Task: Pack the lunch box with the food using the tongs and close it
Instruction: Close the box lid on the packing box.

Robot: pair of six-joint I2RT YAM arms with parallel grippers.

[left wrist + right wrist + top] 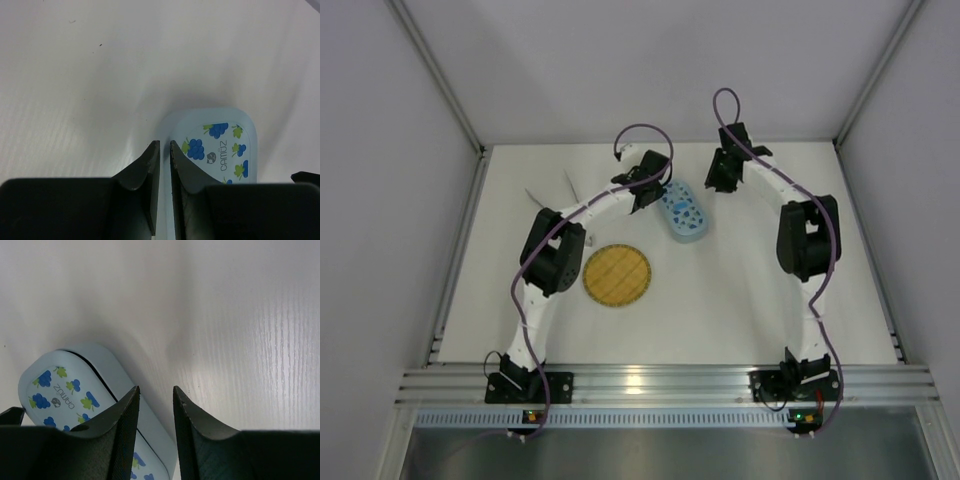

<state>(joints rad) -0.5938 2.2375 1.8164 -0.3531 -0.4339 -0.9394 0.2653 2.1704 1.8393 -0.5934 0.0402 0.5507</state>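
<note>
The lunch box (682,212) lies closed behind the plate, its grape-printed lid on; it also shows in the left wrist view (220,145) and the right wrist view (60,385). My left gripper (645,190) hovers at the box's left end, jaws shut (164,142) with only a thin slit and nothing between them. Just off the box's right long side, toward the back, is my right gripper (723,175), open and empty (156,388). The pale tongs (538,195) lie on the table at the back left, partly hidden by the left arm. No food shows.
A round yellow plate (617,275) sits in front of the box with nothing visible on it. White walls enclose the table on the left, back and right.
</note>
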